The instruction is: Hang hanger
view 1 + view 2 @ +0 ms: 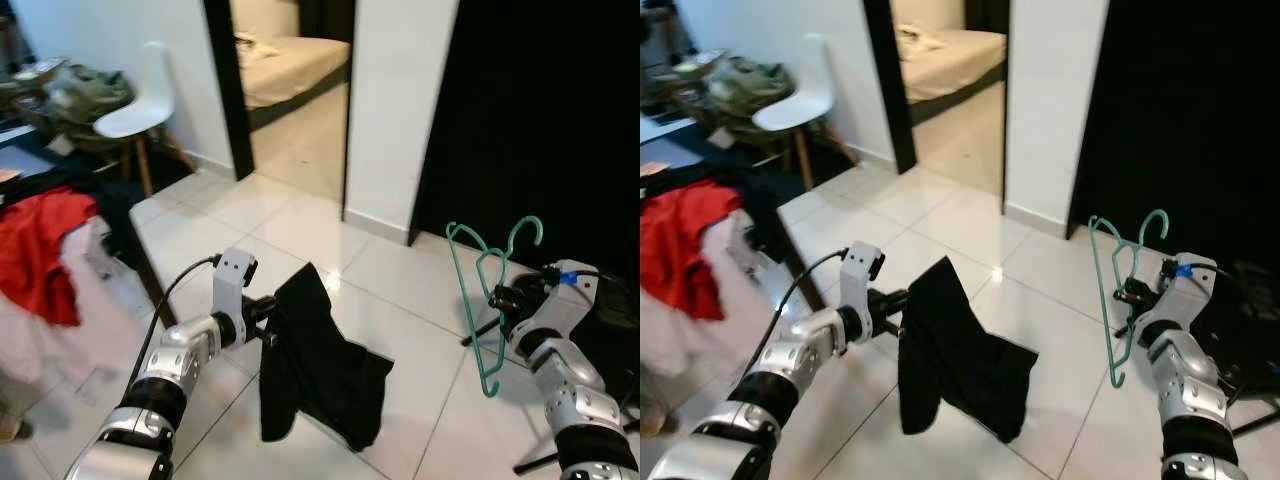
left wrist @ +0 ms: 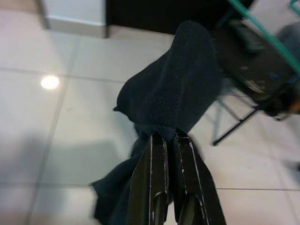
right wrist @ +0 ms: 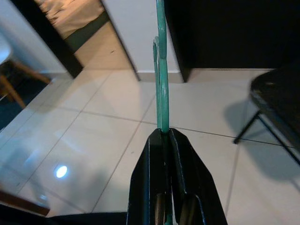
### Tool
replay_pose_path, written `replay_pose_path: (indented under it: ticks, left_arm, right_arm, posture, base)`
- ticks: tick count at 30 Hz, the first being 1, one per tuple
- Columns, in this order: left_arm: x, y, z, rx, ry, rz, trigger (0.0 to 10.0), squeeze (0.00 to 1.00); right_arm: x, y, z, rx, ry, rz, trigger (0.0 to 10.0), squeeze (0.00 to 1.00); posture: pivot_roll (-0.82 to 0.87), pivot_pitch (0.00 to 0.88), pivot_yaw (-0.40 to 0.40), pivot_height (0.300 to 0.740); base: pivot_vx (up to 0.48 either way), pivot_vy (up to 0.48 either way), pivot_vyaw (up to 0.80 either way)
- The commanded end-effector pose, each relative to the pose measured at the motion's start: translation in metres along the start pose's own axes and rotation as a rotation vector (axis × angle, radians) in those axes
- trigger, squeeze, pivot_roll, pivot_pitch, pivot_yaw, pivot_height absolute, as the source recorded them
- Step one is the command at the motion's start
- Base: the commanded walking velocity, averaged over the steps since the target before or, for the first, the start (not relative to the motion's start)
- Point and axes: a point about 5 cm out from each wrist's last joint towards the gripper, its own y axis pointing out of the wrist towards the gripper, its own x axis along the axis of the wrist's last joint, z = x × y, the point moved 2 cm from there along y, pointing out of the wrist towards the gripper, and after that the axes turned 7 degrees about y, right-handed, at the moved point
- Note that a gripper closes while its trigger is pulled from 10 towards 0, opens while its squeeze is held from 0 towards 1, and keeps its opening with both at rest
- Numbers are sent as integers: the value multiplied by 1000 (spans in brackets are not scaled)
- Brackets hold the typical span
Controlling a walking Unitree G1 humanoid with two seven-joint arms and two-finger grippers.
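Red garment (image 1: 40, 250) heaped at far left on a pale surface, dark cloth beside it. White chair (image 1: 140, 105) on wooden legs behind that, next to a cluttered table (image 1: 70, 90). Open doorway past the chair, bed (image 1: 290, 60) visible through it, white wall section (image 1: 395, 110) to the right of the opening.

Left gripper (image 2: 169, 136) held out over the white tiled floor (image 1: 300, 225), fingers pressed together, pinching black garment (image 1: 315, 365) near its upper edge. Garment hangs down in folds from the pinch point, one corner sticking up above the fingers, lower end draping toward the floor; cannot tell whether it touches the tiles. Black cable (image 1: 170, 300) looping from the left wrist back along the silver arm.

Green hanger (image 1: 487, 290) right of the garment, well apart from it, held upright with the hook at top against the dark background. Right gripper (image 3: 165, 132) clamped on the hanger, fingers closed tight around the thin green wire partway down, hook rising above the fingertips in the right wrist view. Hanger free in the air, resting on nothing else. Black folding frame (image 3: 276, 101) on thin legs standing on the tiles at far right, just behind the right arm.
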Motion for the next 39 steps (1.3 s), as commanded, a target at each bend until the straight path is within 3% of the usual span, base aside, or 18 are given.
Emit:
replay_pose_path:
  ticks: [1,6,9,11,13,15,16,17,20,22,27,32,39]
  left_arm:
    - [7,-1,5,-7,-12,-37,10000,0]
    - [6,-3,6,-11,-15,-39,10000,0]
    - [1,-11,8,26,75,-36,10000,0]
    - [-4,-25,1,50,112,-59,10000,0]
    - [-9,-42,-10,86,122,-93,10000,0]
    - [-10,-59,-20,165,95,-131,10000,0]
    - [-20,-76,-32,243,76,-128,10000,0]
    - [-20,-76,-32,243,76,-128,10000,0]
    - [-37,-108,-53,388,25,-126,10000,0]
    - [-32,-104,-49,406,8,-197,10000,0]
    - [-16,-90,-46,350,1,-247,10000,0]
    - [-13,-88,-51,285,-44,-254,10000,0]
    - [-11,-90,-53,279,-72,-241,10000,0]
  right_arm:
    - [-1,1,2,13,-3,7,10000,0]
    - [-3,0,2,19,-7,11,10000,0]
    - [-13,-8,11,111,-105,57,10000,0]
    - [-23,-24,26,225,-271,85,10000,0]
    - [-31,-40,39,304,-338,100,10000,0]
    - [-39,-54,46,325,-336,112,10000,0]
    - [-45,-66,54,333,-332,117,10000,0]
    - [-45,-66,54,333,-332,117,10000,0]
    - [-53,-83,68,336,-349,105,10000,0]
    - [-49,-75,62,288,-296,91,10000,0]
    - [-41,-62,51,236,-173,79,10000,0]
    - [-41,-62,53,233,-163,83,10000,0]
    - [-39,-66,54,223,-145,82,10000,0]
  posture:
    - [-192,0,49,740]
    - [-194,0,56,740]
    - [-203,0,59,740]
    - [-197,0,58,740]
    - [-183,0,50,740]
    - [-166,0,40,740]
    - [-145,0,26,740]
    - [-145,0,26,740]
    - [-131,0,13,740]
    - [-106,0,-4,740]
    - [-98,0,-7,740]
    - [-90,0,-1,740]
    - [-92,0,3,740]
  base:
    - [0,0,-775]
    - [0,0,-775]
    - [0,0,-775]
    - [0,0,-775]
    - [0,0,-781]
    - [0,0,-788]
    - [0,0,-788]
    - [0,0,-788]
    - [0,0,-788]
    - [0,0,-788]
    - [0,0,-788]
    - [0,0,-788]
    - [0,0,-788]
